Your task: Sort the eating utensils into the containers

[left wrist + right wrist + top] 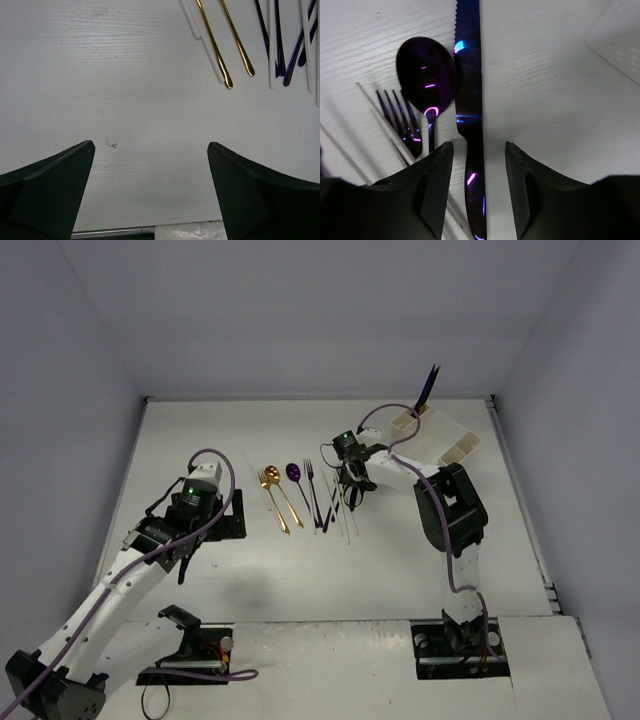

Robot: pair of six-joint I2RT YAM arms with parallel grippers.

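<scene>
The utensils lie in a row mid-table: gold ones (pixel 276 498), a purple spoon (pixel 293 472), a purple fork (pixel 310 480) and clear white ones (pixel 345 520). My right gripper (pixel 352 487) hovers low over the row's right end. In the right wrist view it (pixel 479 150) is open, with the purple knife's (pixel 470 100) handle lying between the fingers, untouched; the purple spoon (pixel 426 75) and fork (pixel 400 115) lie left of it. The white organizer (pixel 445 445) stands at the back right, with a purple utensil (pixel 428 388) upright in one cup. My left gripper (pixel 226 513) is open and empty, left of the row.
In the left wrist view the open fingers (pixel 75 170) frame bare table; gold handle ends (pixel 225 60), a white handle (pixel 205 45) and purple handles (pixel 292 60) show at the top right. The organizer's corner (pixel 620 45) shows at the right wrist view's upper right. Walls enclose the table.
</scene>
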